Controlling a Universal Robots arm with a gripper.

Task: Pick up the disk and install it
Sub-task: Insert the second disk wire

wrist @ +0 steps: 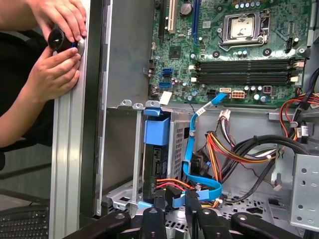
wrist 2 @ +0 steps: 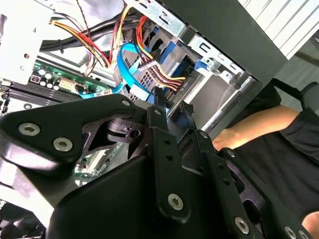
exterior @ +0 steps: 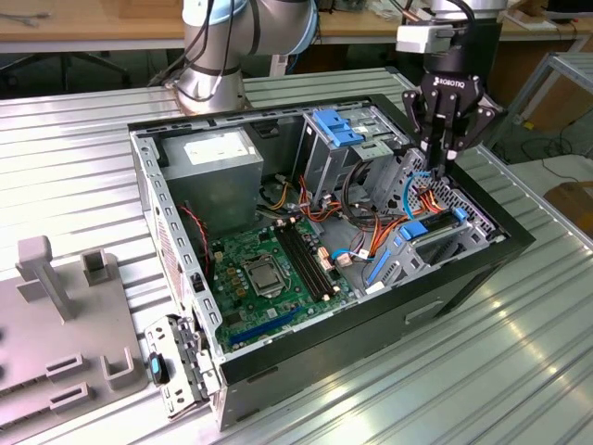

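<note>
Gripper (exterior: pixel 443 153) low over bay; disk (wrist: pixel 156 133) edge-on in bay slot.
Jaws: part open. Likely risks: snagging cables (wrist: pixel 219 149) just beside disk; bumping hand (wrist: pixel 52 74) at table edge.

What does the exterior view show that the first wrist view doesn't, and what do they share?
Exterior view: the whole open computer case on the ribbed metal table, the arm's base behind it, the grey power-supply box, a grey fixture at the exterior view's left, and the gripper hanging above the drive bay.

First wrist view: a person's hands holding a small black object at the table edge, and the disk standing upright in the bay under a blue bracket.

Both: the green motherboard, the blue flat cable, and orange-red wiring.
</note>
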